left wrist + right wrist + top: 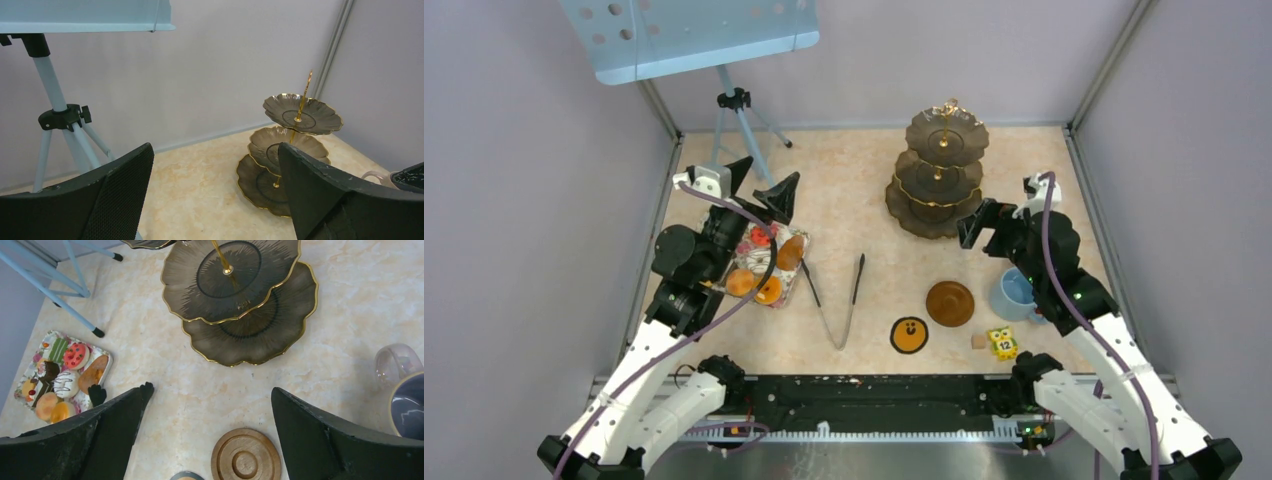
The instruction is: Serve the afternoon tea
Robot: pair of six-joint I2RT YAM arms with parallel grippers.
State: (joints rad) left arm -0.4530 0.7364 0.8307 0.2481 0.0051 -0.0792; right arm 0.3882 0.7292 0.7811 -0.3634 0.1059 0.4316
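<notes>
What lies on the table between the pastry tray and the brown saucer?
A pair of tongs lies there, opened in a V, between the pastry tray and the brown saucer; the top view shows it.

Light blue cup (1012, 292): half under right arm (1049, 255); not seen in right wrist view.
Patterned tray of toy pastries (800, 282): left part under left arm (692, 258).
Dark three-tier gold-trimmed stand (235, 285): top tier cropped, right wrist view.

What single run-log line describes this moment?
left hand open near pastries | right hand open near stand | stand empty | tongs lying free
</notes>
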